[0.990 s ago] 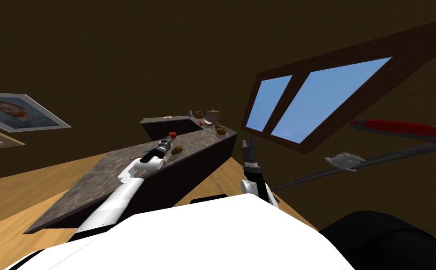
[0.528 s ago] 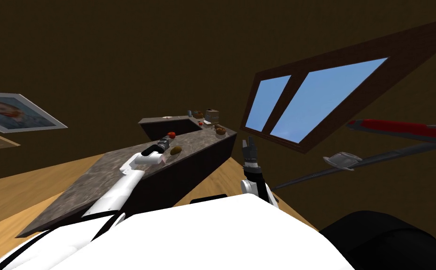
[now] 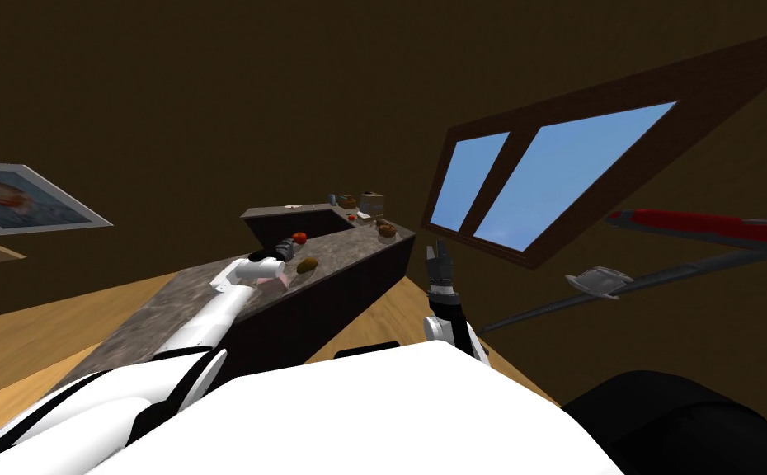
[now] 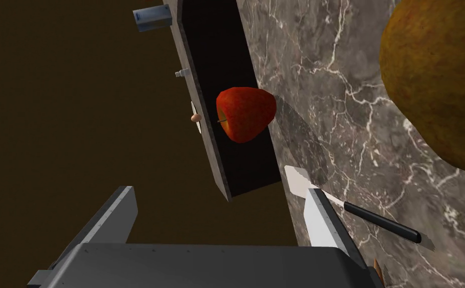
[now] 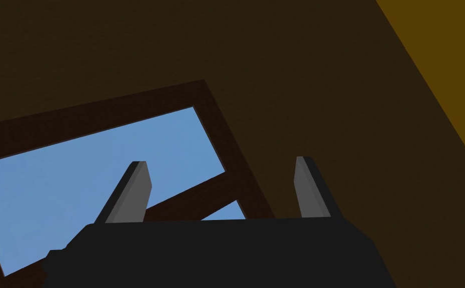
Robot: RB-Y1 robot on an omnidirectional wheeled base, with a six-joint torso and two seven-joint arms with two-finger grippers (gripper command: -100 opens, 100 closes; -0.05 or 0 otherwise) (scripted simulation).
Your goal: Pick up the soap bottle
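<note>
Head view: the dark marbled counter (image 3: 147,326) runs from 8 o'clock toward 1 o'clock. Against one second ago the whole picture has slid leftward and more of the left shoulder shows, so the torso has turned, not the furniture. The left arm has reached farther along the counter and its wrist has rolled. The left gripper (image 3: 284,246) now hangs just beside the red apple (image 3: 299,237), at the apple's 8 o'clock, with the brown potato (image 3: 308,265) at the gripper's 4 o'clock. Its fingers (image 4: 321,225) stand apart and hold nothing. One is over the counter by the black-handled spatula (image 4: 376,222), the other beyond the counter's edge. The right gripper (image 3: 437,247), raised at 1 o'clock, has not moved; its fingers are apart and empty.

Judgement: the approach is not finished. The soap bottle cannot be identified with certainty. The likeliest candidate is the small blue-grey item (image 3: 334,199) at the counter's far end — 1 o'clock from the left gripper, well apart. No brand, label or writing is legible.
</note>
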